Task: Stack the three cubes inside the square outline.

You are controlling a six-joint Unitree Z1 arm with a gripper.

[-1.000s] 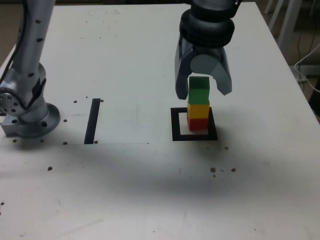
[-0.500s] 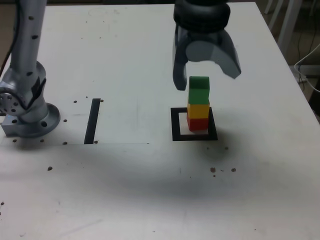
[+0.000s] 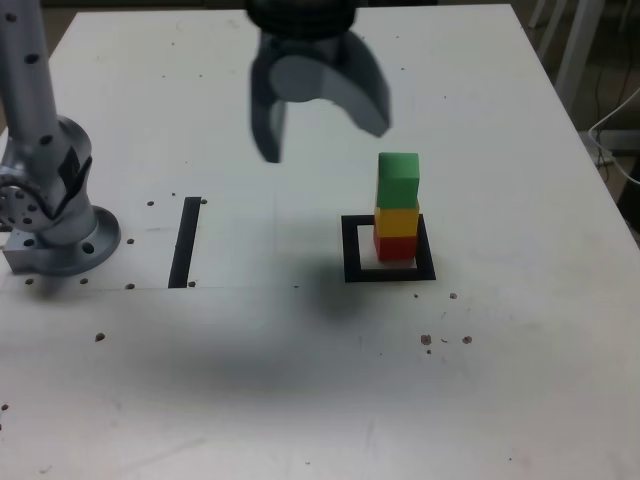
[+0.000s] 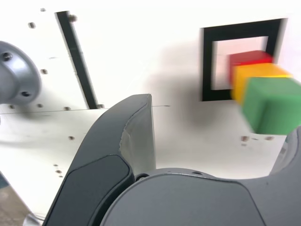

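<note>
Inside the square outline (image 3: 352, 250) the three cubes stand as one stack: the red cube (image 3: 396, 247) at the bottom, the yellow cube (image 3: 396, 219) on it, the green cube (image 3: 398, 178) on top. My gripper (image 3: 325, 140) hangs open and empty above the table, to the exterior view's left of the stack and clear of it. The wrist view shows the same stack, green cube (image 4: 273, 104) over yellow cube (image 4: 256, 77) over red cube (image 4: 247, 59), in the square outline (image 4: 207, 66), with one grey finger (image 4: 120, 146) in front.
A straight black strip (image 3: 185, 242) lies on the white table, left of the outline in the exterior view. The arm's grey base (image 3: 50, 210) stands at the table's left edge. Small dark specks dot the tabletop (image 3: 300, 380).
The gripper rose, then swung to the exterior view's left, away from the stack. The stack stays in place.
</note>
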